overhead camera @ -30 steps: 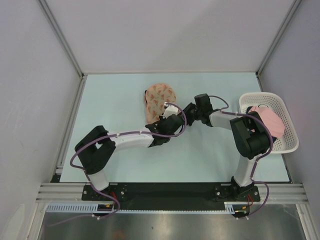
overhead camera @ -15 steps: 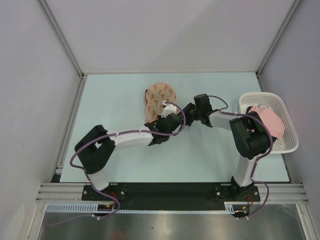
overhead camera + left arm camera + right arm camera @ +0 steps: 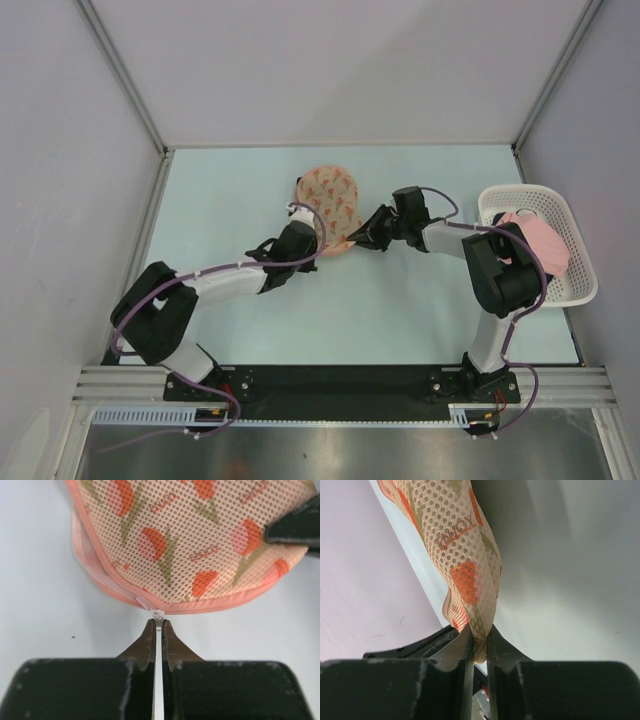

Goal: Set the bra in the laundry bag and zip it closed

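The laundry bag, peach mesh with orange tulip prints, lies at the middle back of the table. The bra is hidden; some black cloth shows at the bag's back left edge and in the basket. My left gripper is at the bag's near left edge. In the left wrist view it is shut on the small white zip pull at the rim of the bag. My right gripper pinches the bag's near right edge. In the right wrist view it is shut on a fold of the bag's mesh.
A white lattice basket stands at the table's right edge with a pink folded cloth in it. Grey enclosure walls stand on the left, back and right. The right arm's elbow is close to the basket.
My left gripper has moved left along the bag's near rim, from beside the right gripper to the near left edge. The right gripper has kept its hold in place.
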You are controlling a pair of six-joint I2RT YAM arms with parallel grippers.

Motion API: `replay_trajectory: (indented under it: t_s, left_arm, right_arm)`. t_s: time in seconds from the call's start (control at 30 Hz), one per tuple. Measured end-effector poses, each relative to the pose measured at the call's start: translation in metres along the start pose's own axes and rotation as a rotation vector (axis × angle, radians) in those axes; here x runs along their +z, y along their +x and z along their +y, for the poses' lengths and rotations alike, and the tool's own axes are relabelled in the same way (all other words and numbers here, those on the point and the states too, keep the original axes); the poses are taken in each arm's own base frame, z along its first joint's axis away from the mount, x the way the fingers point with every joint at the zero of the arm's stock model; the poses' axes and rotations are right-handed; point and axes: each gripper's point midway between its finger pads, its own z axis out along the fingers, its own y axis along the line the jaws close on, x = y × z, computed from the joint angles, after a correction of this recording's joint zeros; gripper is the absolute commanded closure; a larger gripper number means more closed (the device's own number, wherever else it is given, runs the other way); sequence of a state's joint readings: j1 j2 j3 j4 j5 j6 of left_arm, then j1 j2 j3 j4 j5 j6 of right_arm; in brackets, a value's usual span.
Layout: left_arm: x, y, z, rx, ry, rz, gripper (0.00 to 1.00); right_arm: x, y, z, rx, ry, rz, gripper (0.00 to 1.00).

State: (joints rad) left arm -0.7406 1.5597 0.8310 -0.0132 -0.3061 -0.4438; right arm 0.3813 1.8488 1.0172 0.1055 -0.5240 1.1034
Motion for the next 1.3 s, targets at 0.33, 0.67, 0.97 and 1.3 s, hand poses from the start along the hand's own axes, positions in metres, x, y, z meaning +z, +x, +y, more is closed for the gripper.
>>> replay_trajectory:
  t_s: [0.33, 0.67, 0.97, 1.3]
  left_arm:
    - [-0.003, 0.02, -0.022, -0.053, 0.297, 0.053, 1.0]
    - [-0.011, 0.015, -0.061, -0.148, 0.496, 0.056, 1.0]
    - [-0.013, 0.018, -0.069, -0.147, 0.493, 0.058, 1.0]
    - [0.0, 0.011, -0.046, -0.174, 0.362, 0.053, 1.0]
  right_arm:
    - [0.009, -0.018, 0.001, -0.159, 0.009, 0.039, 0.22]
    - [-0.019, 0.036, -0.021, -0.11, 0.028, 0.015, 0.13]
    - [0.003, 0.052, 0.006, -0.037, -0.071, 0.02, 0.77]
    - [0.001, 0.038, -0.002, 0.039, -0.083, 0.031, 1.0]
